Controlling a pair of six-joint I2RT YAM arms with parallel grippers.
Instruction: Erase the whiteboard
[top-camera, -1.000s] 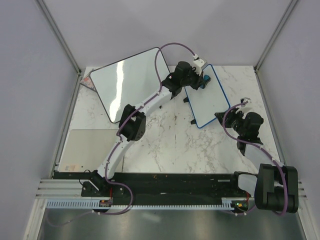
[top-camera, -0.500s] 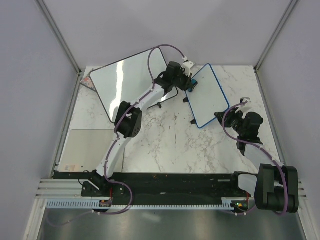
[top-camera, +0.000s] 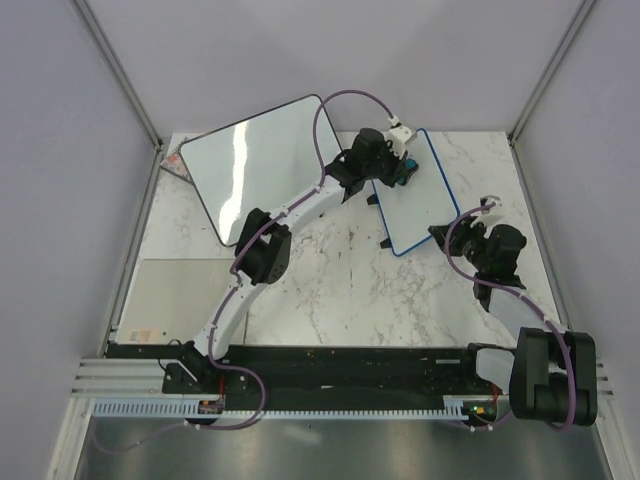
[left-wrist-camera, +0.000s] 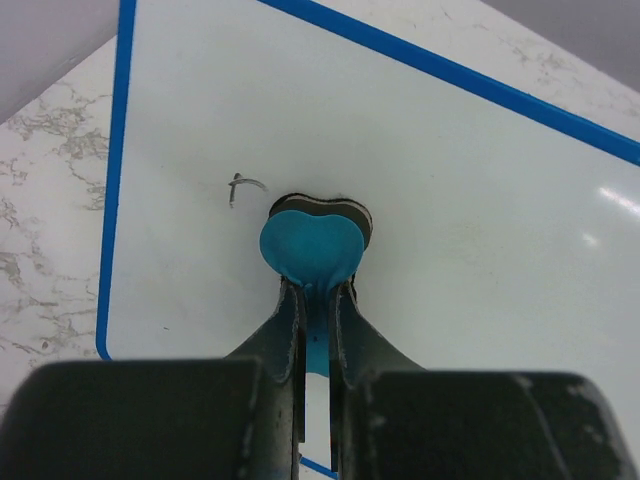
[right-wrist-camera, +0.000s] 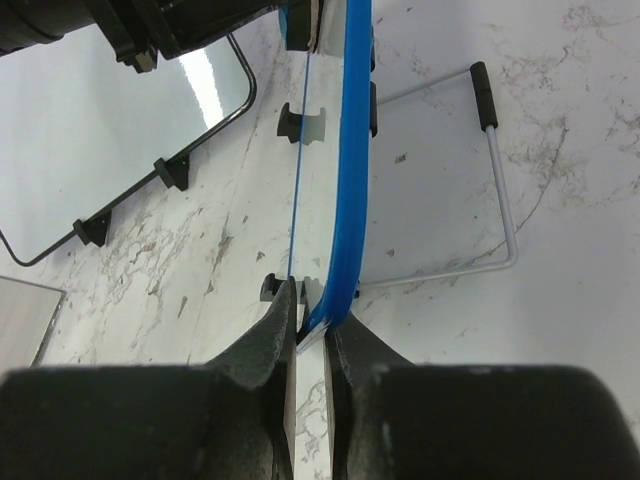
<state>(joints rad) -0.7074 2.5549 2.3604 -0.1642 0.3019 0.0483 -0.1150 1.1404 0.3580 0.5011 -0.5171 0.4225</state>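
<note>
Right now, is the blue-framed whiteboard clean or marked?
Marked: the left wrist view shows one small dark scribble on the whiteboard, just up and left of the blue eraser.

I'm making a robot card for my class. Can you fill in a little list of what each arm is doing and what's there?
Left arm: left gripper shut on the blue heart-shaped eraser, held against the blue-framed whiteboard
Right arm: right gripper shut on that board's edge
Marks: one small dark squiggle beside the eraser
Also there: larger black-framed whiteboard, back left on the marble table
</note>
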